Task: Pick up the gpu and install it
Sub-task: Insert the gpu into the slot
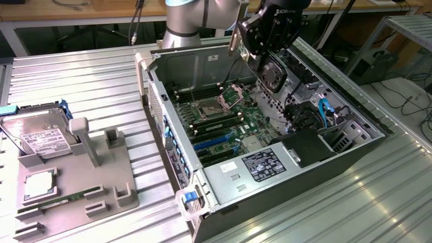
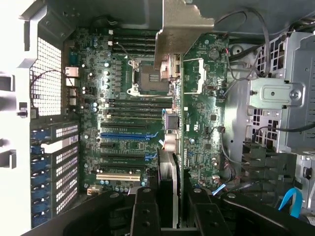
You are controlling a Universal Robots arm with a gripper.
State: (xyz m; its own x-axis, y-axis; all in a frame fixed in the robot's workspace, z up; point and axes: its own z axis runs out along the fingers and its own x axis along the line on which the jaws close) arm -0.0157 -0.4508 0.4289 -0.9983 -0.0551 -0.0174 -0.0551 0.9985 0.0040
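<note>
Gpu (image 1: pixel 273 76) hangs above the open computer case (image 1: pixel 196 63), at 1 o'clock from the CPU socket (image 1: pixel 214 105) in the exterior view, pinched on edge by the end effector (image 1: pixel 264 54). Step in hand: carrying, not yet seated. Long axis runs 11 to 5 o'clock, bracket (image 1: pixel 234 40) at 11. Judged need: alignment parallel with the blue expansion slot (image 1: pixel 212 143).

The arm (image 1: pixel 183 20) holds the gripper (image 1: pixel 268 48) pointing straight down. Its two fingers (image 2: pixel 145 216) are closed on the gpu (image 2: pixel 172 147), which sits edge-on between them.
</note>
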